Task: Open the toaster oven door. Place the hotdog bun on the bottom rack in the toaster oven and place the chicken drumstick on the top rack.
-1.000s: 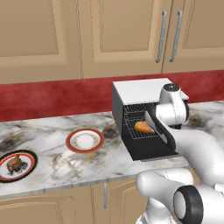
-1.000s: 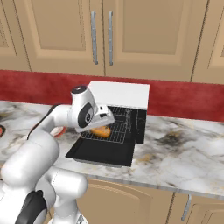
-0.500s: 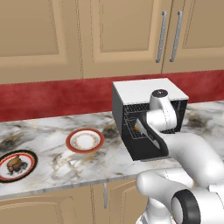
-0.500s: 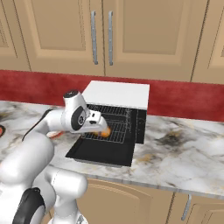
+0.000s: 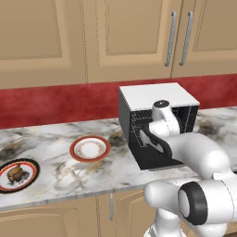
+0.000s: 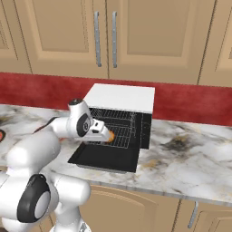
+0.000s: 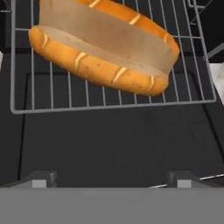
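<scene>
The toaster oven stands on the counter with its door folded down flat. The hotdog bun lies on the bottom rack, near that rack's front edge, and shows orange in the right base view. Above it is the top rack, bare. My gripper hovers open over the lowered door, just short of the bun, with nothing between its fingers. The chicken drumstick sits on a dark-rimmed plate far to the left.
An orange-rimmed plate with nothing on it lies between the oven and the drumstick's plate. Wooden wall cabinets hang above a red backsplash. The marble counter's front edge runs just below the plates.
My hand has come down closer to the bun and swung left. The bun stays where it lies on the rack. The jaws have stayed wide.
</scene>
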